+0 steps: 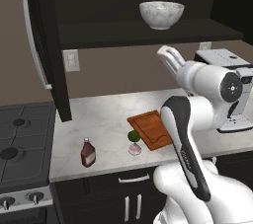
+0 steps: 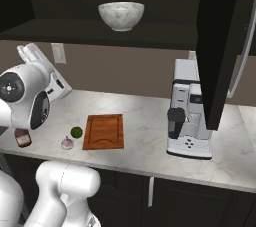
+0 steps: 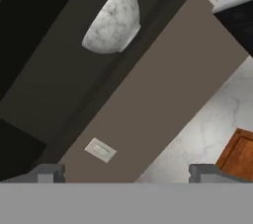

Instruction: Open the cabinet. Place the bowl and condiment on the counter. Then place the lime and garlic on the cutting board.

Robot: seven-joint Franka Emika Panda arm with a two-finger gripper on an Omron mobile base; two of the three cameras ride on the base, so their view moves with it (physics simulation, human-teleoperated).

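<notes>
My fingers (image 3: 126, 171) stand wide apart and hold nothing; the two dark tips rise at the bottom of the hand view, aimed up toward the open cabinet (image 1: 44, 45). Both cabinet doors are swung outward. The bowl (image 1: 161, 14) sits upright on the cabinet's lower shelf, alone there, well above my hand. In the hand view it lies tilted at upper left, apart from my fingers.

On the counter (image 1: 99, 119) the condiment (image 1: 88, 152) stands upright near the front edge, to the left of the cutting board (image 1: 150, 129). The lime (image 1: 133, 135) and the garlic (image 1: 134, 148) rest on the marble just beside the board's left front corner, the lime touching or nearly touching the garlic; neither lies on the board. The board's surface is bare. A coffee machine (image 2: 187, 111) stands on the counter right of the board. A gas stove (image 1: 22, 139) adjoins the counter on the left.
</notes>
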